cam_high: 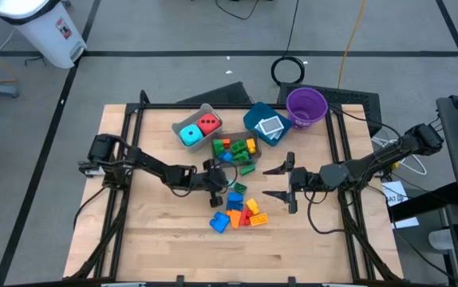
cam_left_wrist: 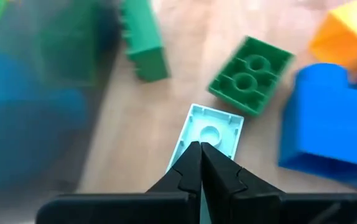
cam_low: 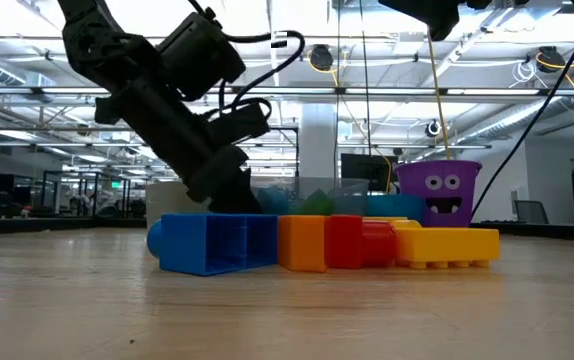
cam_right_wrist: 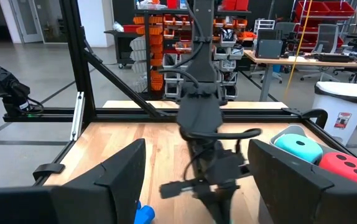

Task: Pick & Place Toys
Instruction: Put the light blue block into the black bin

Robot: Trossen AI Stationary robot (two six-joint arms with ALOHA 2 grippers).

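The wooden table (cam_high: 173,239) fills the middle of the high view, with a grey bin (cam_high: 187,119) above centre holding a cyan cube (cam_high: 190,135) and a red cube (cam_high: 208,123), a dark bin (cam_high: 254,150) full of bricks beside it, a teal bin (cam_high: 254,117) holding a card (cam_high: 270,127), and a purple cup (cam_high: 306,105) at the upper right. The left gripper (cam_high: 227,182) sits at the frame's centre, closed on nothing over a pale cyan brick (cam_left_wrist: 213,130), just above the loose pile of bricks (cam_high: 241,214). The right gripper (cam_high: 278,182), just right of centre, stands released and empty.
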